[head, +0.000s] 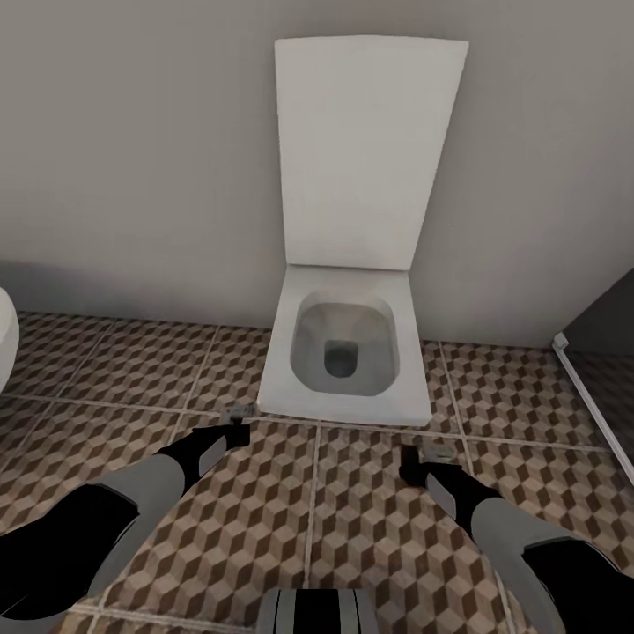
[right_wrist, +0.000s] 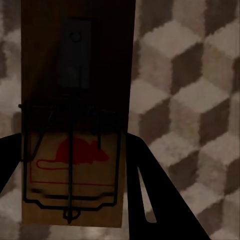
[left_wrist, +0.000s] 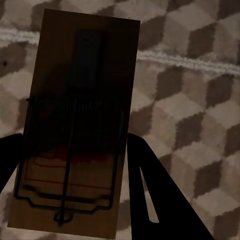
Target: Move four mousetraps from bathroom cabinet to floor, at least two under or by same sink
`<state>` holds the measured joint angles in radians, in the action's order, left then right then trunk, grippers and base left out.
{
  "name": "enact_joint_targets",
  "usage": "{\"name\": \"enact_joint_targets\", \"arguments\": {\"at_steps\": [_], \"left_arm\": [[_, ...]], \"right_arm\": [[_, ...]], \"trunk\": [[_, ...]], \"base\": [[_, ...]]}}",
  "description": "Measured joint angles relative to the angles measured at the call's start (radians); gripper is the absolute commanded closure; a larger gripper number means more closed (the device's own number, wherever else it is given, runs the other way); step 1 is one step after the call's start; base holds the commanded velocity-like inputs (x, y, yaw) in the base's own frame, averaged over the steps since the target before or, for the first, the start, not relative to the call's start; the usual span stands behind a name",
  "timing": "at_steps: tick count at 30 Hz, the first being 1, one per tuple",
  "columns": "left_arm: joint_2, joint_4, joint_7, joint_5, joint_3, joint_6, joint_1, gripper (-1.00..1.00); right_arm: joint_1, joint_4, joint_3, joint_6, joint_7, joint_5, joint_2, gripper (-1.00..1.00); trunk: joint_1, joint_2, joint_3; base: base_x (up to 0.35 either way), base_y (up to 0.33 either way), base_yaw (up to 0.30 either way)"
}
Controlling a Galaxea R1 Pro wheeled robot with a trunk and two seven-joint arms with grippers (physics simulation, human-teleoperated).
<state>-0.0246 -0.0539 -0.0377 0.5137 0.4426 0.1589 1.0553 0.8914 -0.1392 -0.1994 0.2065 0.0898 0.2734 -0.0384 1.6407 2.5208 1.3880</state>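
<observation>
Over the cube-patterned bathroom floor (head: 352, 519) both arms reach forward, each holding one mousetrap. My left gripper (head: 236, 426) is shut on a tan wooden mousetrap (head: 242, 409), seen close up as the mousetrap (left_wrist: 85, 100) between the dark fingers (left_wrist: 150, 190) of the left gripper (left_wrist: 75, 165). My right gripper (head: 417, 465) is shut on a second mousetrap (head: 438, 451). The right wrist view shows this mousetrap (right_wrist: 80, 75), printed with a red mouse, in the right gripper (right_wrist: 75, 165). Both traps hang above the tiles. The cabinet and the sink are out of view.
A white toilet (head: 348, 352) with its lid raised stands against the grey wall straight ahead, just beyond both grippers. A rounded white fixture (head: 4, 343) pokes in at the left edge. At the right, a white-framed dark panel (head: 586, 387) runs along the floor.
</observation>
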Motion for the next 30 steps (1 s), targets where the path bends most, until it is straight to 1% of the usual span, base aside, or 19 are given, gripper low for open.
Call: {"name": "enact_joint_targets", "arguments": {"at_steps": [7,17,27,30], "left_arm": [[0.0,0.001,0.0,0.0,0.0,0.0,0.0,1.0],[-0.001,0.001,0.0,0.0,0.0,0.0,0.0,1.0],[0.0,0.002,0.0,0.001,0.0,0.0,0.0,1.0],[0.0,0.003,0.001,0.002,0.0,0.0,0.0,1.0]], "right_arm": [[0.0,0.025,0.001,-0.032,0.0,0.001,-0.002,1.0],[0.0,0.032,0.001,-0.081,0.001,0.001,-0.004,1.0],[0.0,0.033,0.001,-0.088,0.001,0.001,-0.004,1.0],[0.0,0.037,0.0,-0.088,0.001,0.001,-0.004,1.0]], "trunk": [[0.0,0.0,0.0],[0.0,0.0,0.0],[0.0,0.0,0.0],[0.001,0.001,0.012]], "base": [[0.0,0.0,0.0],[0.0,0.0,0.0],[0.0,0.0,0.0],[0.0,0.0,0.0]]}}
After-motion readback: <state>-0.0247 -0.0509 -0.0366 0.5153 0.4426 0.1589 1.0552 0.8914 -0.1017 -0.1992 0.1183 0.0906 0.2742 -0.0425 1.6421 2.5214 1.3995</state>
